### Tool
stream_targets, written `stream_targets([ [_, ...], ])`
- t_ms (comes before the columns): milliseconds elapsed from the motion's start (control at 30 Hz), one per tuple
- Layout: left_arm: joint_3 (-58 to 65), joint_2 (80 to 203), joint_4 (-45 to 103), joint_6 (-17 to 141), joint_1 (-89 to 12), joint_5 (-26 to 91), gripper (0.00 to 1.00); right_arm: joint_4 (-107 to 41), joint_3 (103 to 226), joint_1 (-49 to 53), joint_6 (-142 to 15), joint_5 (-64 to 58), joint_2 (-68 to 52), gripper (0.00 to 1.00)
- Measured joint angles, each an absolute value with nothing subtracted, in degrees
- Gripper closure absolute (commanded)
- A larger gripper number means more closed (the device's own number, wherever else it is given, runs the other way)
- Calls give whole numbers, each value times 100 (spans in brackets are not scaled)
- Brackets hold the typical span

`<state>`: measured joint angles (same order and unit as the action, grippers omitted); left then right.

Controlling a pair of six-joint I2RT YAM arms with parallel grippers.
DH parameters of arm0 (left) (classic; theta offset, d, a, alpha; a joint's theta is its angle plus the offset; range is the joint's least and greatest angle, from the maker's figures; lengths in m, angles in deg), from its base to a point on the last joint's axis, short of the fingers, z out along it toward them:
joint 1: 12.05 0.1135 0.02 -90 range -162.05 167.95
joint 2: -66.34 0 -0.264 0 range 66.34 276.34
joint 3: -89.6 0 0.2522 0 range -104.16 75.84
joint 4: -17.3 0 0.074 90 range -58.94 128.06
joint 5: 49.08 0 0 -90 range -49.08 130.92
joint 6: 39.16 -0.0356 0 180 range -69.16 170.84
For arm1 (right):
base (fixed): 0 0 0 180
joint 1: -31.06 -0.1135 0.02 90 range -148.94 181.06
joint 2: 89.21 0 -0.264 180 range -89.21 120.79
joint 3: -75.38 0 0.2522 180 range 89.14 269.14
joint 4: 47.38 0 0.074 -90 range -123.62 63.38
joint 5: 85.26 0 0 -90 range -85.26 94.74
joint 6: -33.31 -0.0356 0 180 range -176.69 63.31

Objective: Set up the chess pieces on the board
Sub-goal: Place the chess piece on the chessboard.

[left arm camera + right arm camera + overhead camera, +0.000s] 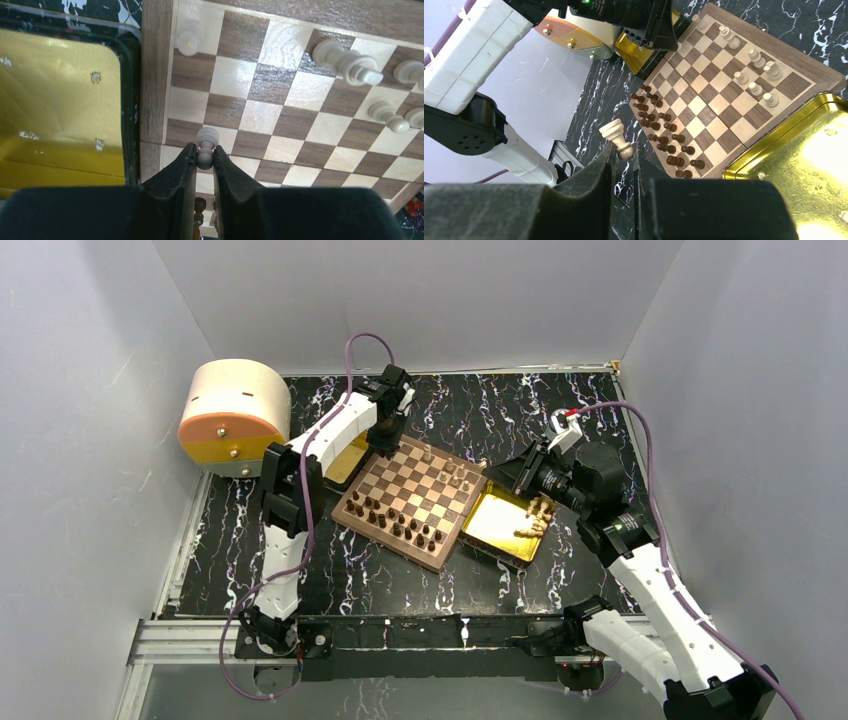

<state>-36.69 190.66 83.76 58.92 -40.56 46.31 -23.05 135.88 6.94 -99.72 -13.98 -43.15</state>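
- Two light chessmen are in the grippers, one per arm; the chess pieces are small turned wood, so I judge them very light, stiff and smooth, and apt to swivel or pop out of a hard pinch
- left gripper (204,153) is clenched on a light pawn (207,136); the pads sit on its narrow middle and its flared base shows past the fingertips; it hangs over the outermost column of the board (428,492), just beside the left gold tray (60,115); whether it touches the wood I cannot tell
- right gripper (624,152) is clamped on one end of a taller light piece (615,133), which leans out at a tilt; it is over the marbled table (589,107), apart from the board
- dark set (395,522) stands in two rows on one side of the board; several light men (452,473) stand on the opposite side; more light men (537,518) lie in the right gold tray (495,522)
- best hold, in my judgement, is the waist under the head, where the groove seats the pads; a round head or a flared base would slip
- standing neighbours look easy to topple; each piece needs setting down upright, with the jaws released gently
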Motion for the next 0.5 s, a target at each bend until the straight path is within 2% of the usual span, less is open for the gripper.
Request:
stream_targets([
  [500,-4155,19693,8381,5706,-4049,4886,91,-2296,13701,694,-9909,-1284,-4333,100],
])
